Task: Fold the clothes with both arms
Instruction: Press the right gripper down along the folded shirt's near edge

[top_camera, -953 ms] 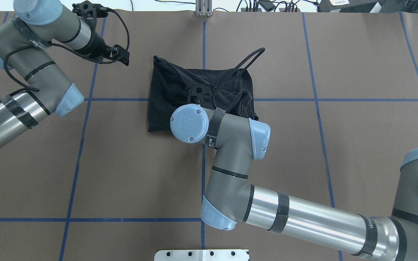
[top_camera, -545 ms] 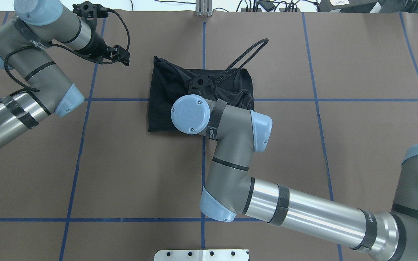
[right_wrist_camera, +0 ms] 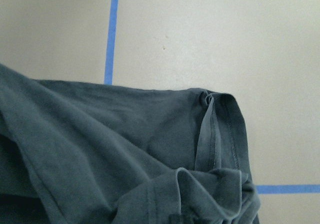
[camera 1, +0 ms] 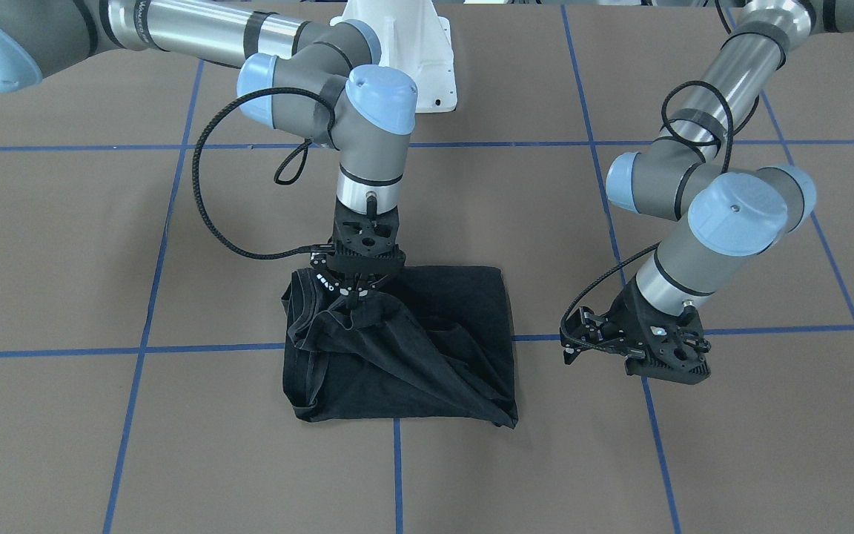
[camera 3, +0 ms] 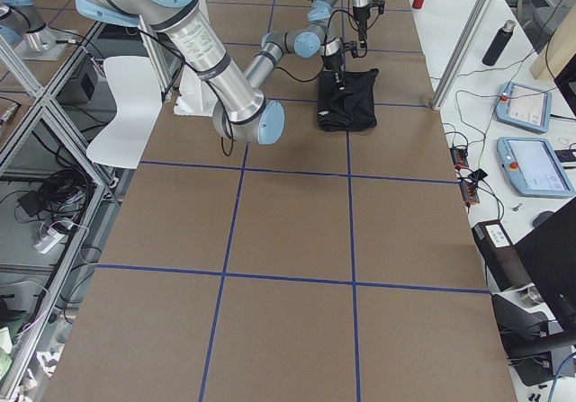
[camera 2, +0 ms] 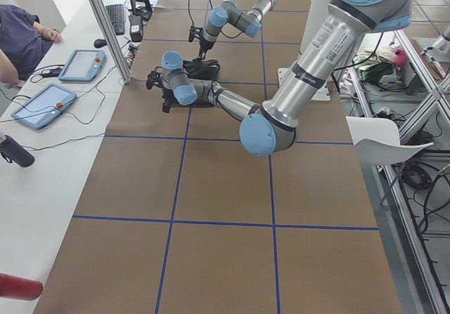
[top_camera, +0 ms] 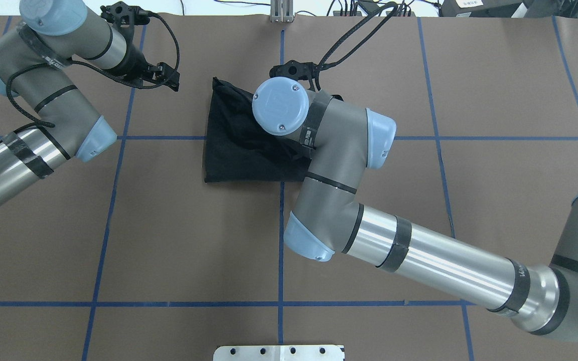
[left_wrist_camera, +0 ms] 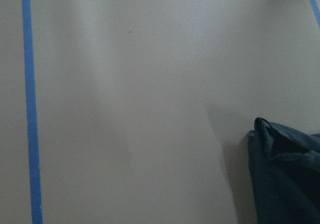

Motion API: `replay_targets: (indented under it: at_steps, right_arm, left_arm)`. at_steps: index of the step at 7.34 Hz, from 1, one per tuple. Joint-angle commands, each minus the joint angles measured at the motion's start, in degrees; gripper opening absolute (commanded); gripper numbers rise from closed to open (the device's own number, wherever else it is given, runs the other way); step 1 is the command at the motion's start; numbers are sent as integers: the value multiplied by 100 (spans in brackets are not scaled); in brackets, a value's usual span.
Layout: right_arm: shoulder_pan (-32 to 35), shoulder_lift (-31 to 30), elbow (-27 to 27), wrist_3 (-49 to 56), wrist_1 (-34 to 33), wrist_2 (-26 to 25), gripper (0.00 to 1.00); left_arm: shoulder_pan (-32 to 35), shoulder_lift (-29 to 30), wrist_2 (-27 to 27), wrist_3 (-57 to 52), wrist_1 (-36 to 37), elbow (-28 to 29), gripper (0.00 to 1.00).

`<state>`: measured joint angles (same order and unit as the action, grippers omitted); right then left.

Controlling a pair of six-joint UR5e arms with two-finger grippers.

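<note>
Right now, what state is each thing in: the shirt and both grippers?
Black short-sleeved T-shirt: folded into a rough rectangle, flat on the table, with one ridge of cloth pulled up into a tent.
Small black two-finger right gripper: pointing down, shut on the raised cloth of the T-shirt.
Small black two-finger left gripper: looks open, holds nothing, hovers beside the T-shirt without touching it.

The blue cap (top_camera: pixel 280 106) on the right arm's (top_camera: pixel 434 265) wrist bears an embossed UR mark. White lettering on that arm's dark band (top_camera: pixel 519 274) near the shoulder is too small to read. A small label (top_camera: pixel 310 136) on the wrist strap and the white marks on the right end effector (camera 1: pixel 353 297) are illegible.
</note>
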<state>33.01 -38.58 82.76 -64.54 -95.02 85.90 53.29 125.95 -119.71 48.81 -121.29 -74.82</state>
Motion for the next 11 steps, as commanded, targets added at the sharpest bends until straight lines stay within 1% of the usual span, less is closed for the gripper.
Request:
replay_targets:
  at_steps: [1,2,3,4,5,6,7,8,9,10,11]
  right_arm:
    - [442,209,-302,283,27,138,0]
    - [539,611,-887,302,53,138,0]
    - [636,771,-1381,311,341,138,0]
    - [741,782,-1855,363,813,129,0]
    - [794,799,-1956,546,1027,190,0]
    - [786,956,-1957,504,1012,634,0]
    - [751,1036,-1896,478,898,1117,67]
    - [525,1080,-1808,347,749,1131,99]
    - [235,1063,-1773,-211,696,1079,100]
    - [-37,1063,-1772,-373,660,800,100]
    - [-231,1072,-1781,-375,460,519,100]
  left_arm:
    - [-3,9,0,32,0,-6,100]
    - [-3,9,0,32,0,-6,100]
    - [-3,9,0,32,0,-6,100]
    - [5,0,0,32,9,-6,100]
    - [-3,0,0,41,0,-6,100]
    - [-3,0,0,41,0,-6,100]
    - [5,0,0,41,9,-6,100]
    - [6,-9,0,41,0,-6,100]
    - [6,0,0,41,0,-6,100]
    - [6,-9,0,41,9,-6,100]
    - [6,-26,0,41,0,-6,100]
